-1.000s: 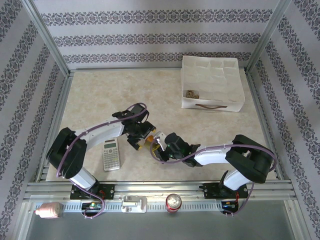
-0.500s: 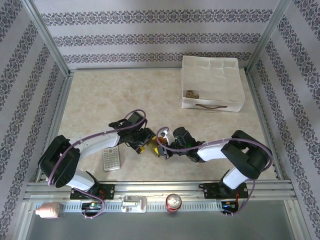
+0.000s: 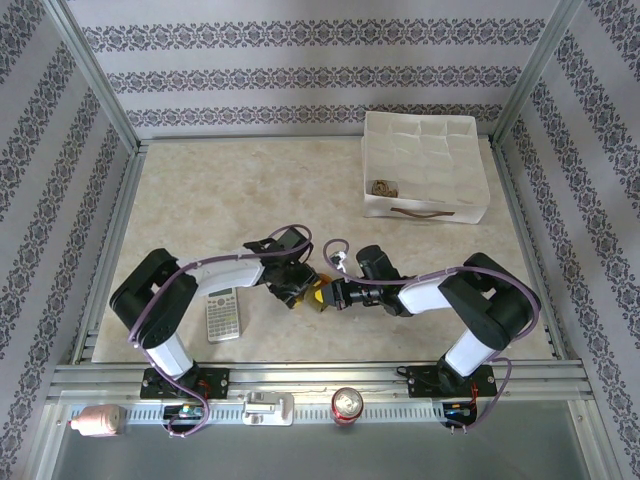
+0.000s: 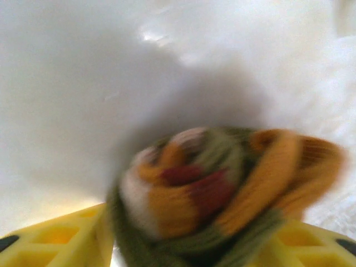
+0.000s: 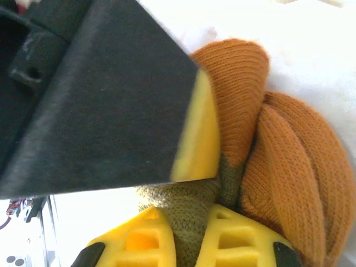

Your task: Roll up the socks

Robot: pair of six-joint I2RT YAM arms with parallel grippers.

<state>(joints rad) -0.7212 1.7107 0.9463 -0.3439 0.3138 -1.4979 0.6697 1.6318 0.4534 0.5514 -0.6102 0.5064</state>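
The olive green sock (image 4: 211, 189), with orange, red and white stripes, is wound into a tight bundle. My left gripper (image 4: 192, 236) has its yellow fingers pressed against both sides of the roll. The sock's orange toe or heel folds (image 5: 289, 167) bulge to the right. My right gripper (image 5: 189, 222) is shut on a strip of the sock's olive fabric. In the top view both grippers, left (image 3: 306, 292) and right (image 3: 327, 297), meet over the sock (image 3: 316, 298) near the table's front middle. A small brown and beige roll (image 3: 383, 187) lies in the white box.
A grey calculator (image 3: 222, 312) lies just in front of the left forearm. The white fabric box (image 3: 425, 207) stands at the back right. A drink can (image 3: 347, 404) and a pink object (image 3: 95, 422) sit on the front rail. Metal frame posts border the table.
My left gripper has swung right to the sock and its jaws have closed in around the roll. The right gripper stayed shut on the sock and shifted slightly right.
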